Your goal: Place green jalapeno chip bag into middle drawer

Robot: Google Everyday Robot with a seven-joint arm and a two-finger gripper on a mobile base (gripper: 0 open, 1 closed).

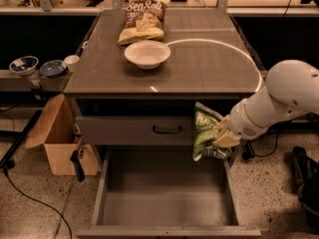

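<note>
Camera view puts the gripper at the right front of the cabinet, below the countertop edge and above the right side of the open middle drawer. It is pinching the green jalapeno chip bag by its right edge. The bag hangs clear of every surface, so I read the grip as firm. The bag stands roughly upright, with its top just under the counter lip and its bottom over the drawer's right rear corner. It overlaps the right end of the closed drawer front, the one with the small black handle.

I judge the side grip suits the job: the arm reaches in from the right and stays outside the cabinet, and only the bag hangs over the opening. The drawer is pulled fully out and its flat floor is bare, so there is room to set the bag down.

What is left, as I see it, is to carry the bag leftward and down toward the middle of the floor, then let go. The risks are the right wall and the drawer front behind — the crinkled foil could snag on either.

On top, the white bowl and the Sea Salt bag sit well apart from all this, and a cardboard box stands on the floor to the cabinet's left
</note>
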